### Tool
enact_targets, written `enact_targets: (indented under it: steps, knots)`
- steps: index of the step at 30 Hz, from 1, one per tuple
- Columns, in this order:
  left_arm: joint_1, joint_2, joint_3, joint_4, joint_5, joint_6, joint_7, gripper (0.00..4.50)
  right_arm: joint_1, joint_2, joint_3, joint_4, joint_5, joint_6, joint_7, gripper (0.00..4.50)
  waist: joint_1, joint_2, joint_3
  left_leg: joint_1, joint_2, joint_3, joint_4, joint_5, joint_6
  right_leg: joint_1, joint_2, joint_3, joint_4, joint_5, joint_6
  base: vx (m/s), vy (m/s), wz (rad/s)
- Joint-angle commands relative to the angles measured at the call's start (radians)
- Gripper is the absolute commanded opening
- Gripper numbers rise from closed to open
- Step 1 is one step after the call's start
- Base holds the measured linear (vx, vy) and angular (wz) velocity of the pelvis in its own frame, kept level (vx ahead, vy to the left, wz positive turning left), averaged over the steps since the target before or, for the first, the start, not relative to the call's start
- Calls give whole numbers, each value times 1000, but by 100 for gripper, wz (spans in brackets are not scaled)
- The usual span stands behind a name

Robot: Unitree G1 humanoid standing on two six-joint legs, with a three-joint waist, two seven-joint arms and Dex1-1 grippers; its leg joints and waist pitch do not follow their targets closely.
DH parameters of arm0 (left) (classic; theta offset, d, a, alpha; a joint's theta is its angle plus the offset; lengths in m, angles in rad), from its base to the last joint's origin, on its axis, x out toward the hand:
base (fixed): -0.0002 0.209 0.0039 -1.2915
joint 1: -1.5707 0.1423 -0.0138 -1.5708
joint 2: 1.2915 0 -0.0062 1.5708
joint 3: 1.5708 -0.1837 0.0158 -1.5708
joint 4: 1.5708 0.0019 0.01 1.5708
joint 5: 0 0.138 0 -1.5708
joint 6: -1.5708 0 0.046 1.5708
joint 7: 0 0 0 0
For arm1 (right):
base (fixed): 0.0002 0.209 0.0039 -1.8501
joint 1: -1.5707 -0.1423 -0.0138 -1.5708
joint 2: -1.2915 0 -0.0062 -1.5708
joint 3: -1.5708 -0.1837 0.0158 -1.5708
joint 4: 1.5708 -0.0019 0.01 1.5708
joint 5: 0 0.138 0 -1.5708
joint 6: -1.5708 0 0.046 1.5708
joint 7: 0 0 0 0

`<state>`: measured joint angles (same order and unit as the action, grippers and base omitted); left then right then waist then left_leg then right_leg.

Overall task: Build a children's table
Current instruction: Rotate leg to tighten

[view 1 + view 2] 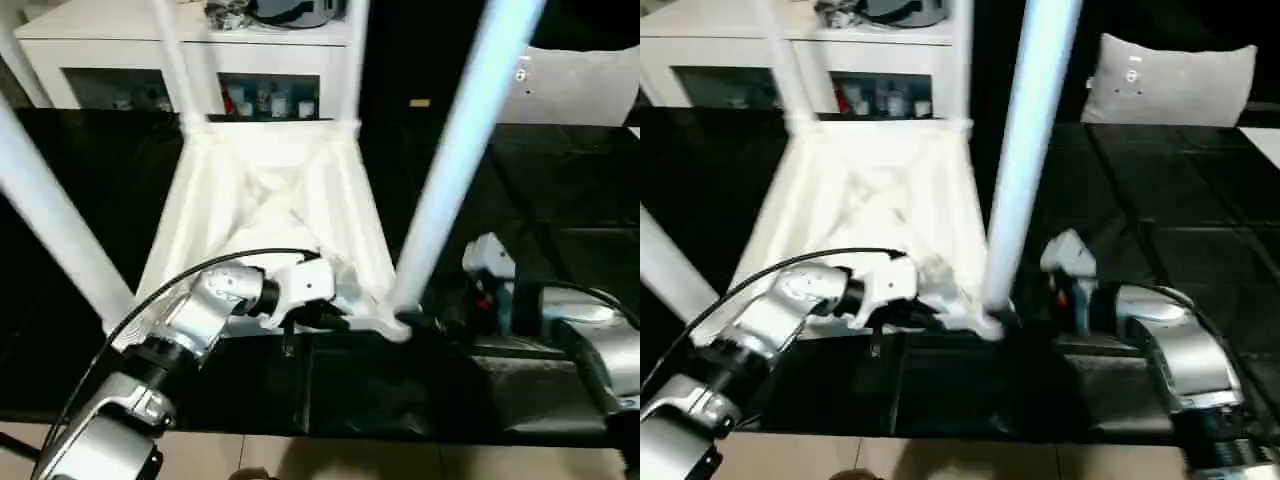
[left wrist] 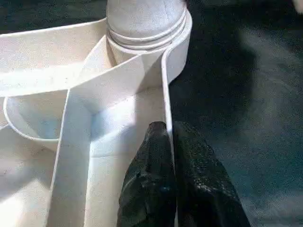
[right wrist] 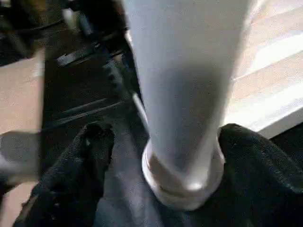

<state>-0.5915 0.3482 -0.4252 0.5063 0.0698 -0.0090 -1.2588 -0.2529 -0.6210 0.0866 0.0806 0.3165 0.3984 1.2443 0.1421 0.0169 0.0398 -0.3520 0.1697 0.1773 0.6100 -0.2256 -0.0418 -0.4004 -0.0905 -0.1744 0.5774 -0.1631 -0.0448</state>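
Left wrist view: left gripper (image 2: 171, 142) pinches tabletop rim (image 2: 166, 85) | right wrist view: right gripper (image 3: 161, 142) wide around leg (image 3: 184, 94)

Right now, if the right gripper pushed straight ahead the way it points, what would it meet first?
The table leg: it stands directly between the right gripper's open fingers, seated in its corner socket.

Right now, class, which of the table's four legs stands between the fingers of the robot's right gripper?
The near leg at the top's near right corner. The right gripper has its black fingers spread on either side of its base; the other legs stand clear of it.
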Motion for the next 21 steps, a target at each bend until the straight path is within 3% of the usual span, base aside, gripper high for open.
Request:
enact_targets:
  steps: [1,4,5,15,21]
  knots:
    - [-26,7,-32,-31,-2,-39,-68,0,3,-11,13,-16,19,7,43,349,-2,-20,-68,0,77,-25,-63,-46,113,67,-96,82,-69,-283,-62,0,0,0]
    - [-26,26,-46,-29,-3,-70,-120,0,2,-31,49,-4,10,-19,81,336,0,-19,-67,0,77,-26,-65,-54,101,66,-96,80,-73,-309,-55,0,0,0]
    - [-27,27,-47,-27,-6,-73,-126,0,1,-28,50,-1,8,-24,84,318,-2,-23,-67,1,78,-26,-65,-60,97,66,-96,81,-73,-314,-54,0,0,0]
    - [-30,21,-47,-19,-16,-91,-146,0,-14,12,56,28,-6,-78,56,245,0,-21,-68,-1,76,-26,-65,-49,90,67,-97,81,-72,-302,-57,0,0,0]
    - [-26,20,-43,-16,-21,-89,-144,0,-17,32,75,40,3,-62,66,202,-1,-22,-67,-1,75,-25,-65,-61,87,67,-96,79,-75,-319,-52,0,0,0]
